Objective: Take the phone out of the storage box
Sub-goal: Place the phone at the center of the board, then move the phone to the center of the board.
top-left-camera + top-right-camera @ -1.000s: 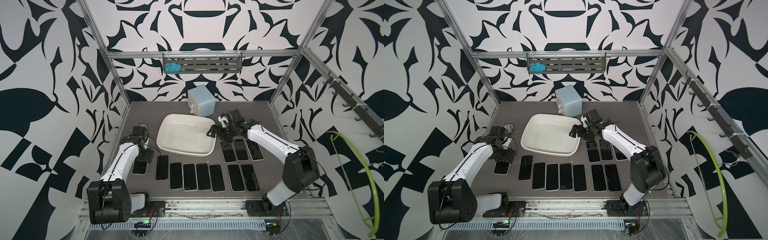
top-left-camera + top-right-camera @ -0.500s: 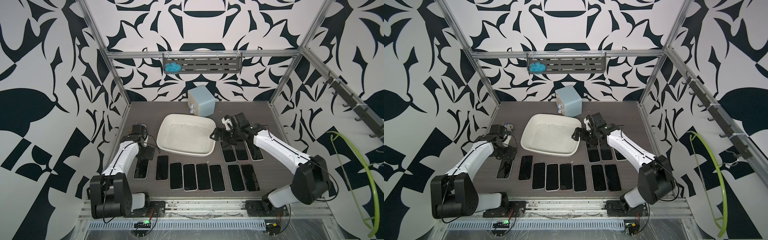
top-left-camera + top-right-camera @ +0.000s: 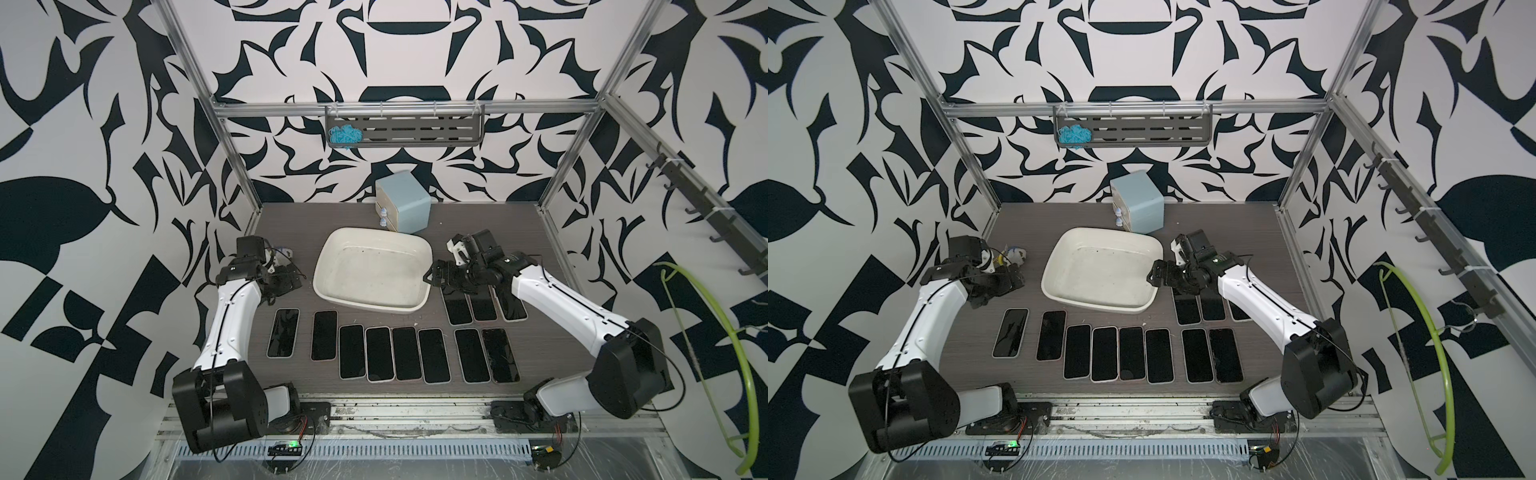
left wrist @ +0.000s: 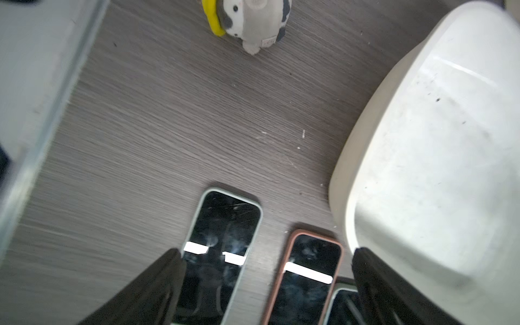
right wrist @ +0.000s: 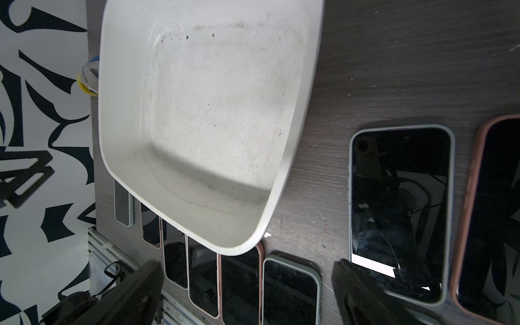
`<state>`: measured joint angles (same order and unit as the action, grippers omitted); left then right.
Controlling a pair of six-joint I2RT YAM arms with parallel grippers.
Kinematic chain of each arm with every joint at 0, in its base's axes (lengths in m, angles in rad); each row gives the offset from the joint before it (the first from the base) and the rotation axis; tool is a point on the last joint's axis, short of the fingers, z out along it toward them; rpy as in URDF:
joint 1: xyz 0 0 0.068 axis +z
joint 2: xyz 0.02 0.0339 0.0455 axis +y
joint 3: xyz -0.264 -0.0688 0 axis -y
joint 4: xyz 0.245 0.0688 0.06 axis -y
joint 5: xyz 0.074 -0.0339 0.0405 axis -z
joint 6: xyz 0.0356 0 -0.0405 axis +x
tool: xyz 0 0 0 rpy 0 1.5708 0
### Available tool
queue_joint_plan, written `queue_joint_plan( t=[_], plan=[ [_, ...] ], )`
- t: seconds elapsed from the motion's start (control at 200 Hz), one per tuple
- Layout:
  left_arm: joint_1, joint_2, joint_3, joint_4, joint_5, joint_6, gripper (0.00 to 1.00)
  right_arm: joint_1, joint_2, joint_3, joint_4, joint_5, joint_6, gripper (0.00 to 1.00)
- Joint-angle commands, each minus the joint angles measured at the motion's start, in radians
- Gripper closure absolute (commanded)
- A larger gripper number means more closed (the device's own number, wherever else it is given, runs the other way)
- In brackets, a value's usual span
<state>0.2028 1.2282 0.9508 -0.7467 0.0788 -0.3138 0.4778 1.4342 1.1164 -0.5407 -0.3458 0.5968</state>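
Both grippers spread wide, nothing held; all phones laid on the table outside the storage box.

The left gripper [image 3: 286, 282] is seen with its fingers wide apart, just by the far end of the leftmost phone [image 3: 283, 332], which is laid flat, screen up, on the table [image 3: 478, 224]. The right gripper [image 3: 432, 276] is likewise spread, just beside the right rim of the storage box [image 3: 318, 278]; contact cannot be told. Ten other phones [image 3: 406, 353] are lined up in front and to the right of the box. A plush penguin [image 3: 284, 251] is seen behind the left gripper, and a blue drawer unit [image 3: 409, 203] behind the box.
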Motion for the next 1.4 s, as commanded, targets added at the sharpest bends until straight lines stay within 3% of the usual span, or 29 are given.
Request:
queue_joint_plan(
  t=[0.0, 0.085, 0.225, 0.27, 0.455, 0.535, 0.835, 1.395],
  plan=[
    [0.083, -0.052, -0.126, 0.081, 0.166, -0.2, 0.0, 0.004, -0.023, -0.016, 0.006, 0.001, -0.021, 0.01],
    [0.162, -0.087, -0.195, 0.118, 0.212, -0.243, 0.0, 0.004, -0.029, -0.027, 0.002, -0.004, -0.036, 0.01],
    [0.164, -0.09, -0.205, 0.118, 0.155, -0.256, 0.0, 0.003, -0.028, -0.038, 0.001, -0.005, -0.057, 0.01],
    [0.211, -0.089, -0.2, 0.109, 0.138, -0.256, 0.0, 0.004, -0.024, -0.034, -0.001, -0.006, -0.063, 0.01],
    [0.245, -0.059, -0.197, 0.081, 0.045, -0.253, 0.0, 0.004, -0.016, -0.042, 0.014, -0.009, -0.06, 0.01],
    [0.269, -0.045, -0.207, 0.095, 0.055, -0.275, 0.0, 0.004, -0.02, -0.063, 0.04, -0.014, -0.057, 0.01],
    [0.27, -0.049, -0.229, 0.169, -0.035, -0.299, 0.0, 0.003, 0.013, -0.074, 0.06, -0.031, -0.079, 0.01],
    [0.27, 0.024, -0.347, 0.333, 0.013, -0.369, 0.0, 0.004, 0.082, 0.028, 0.011, -0.035, -0.085, 0.01]
  ],
)
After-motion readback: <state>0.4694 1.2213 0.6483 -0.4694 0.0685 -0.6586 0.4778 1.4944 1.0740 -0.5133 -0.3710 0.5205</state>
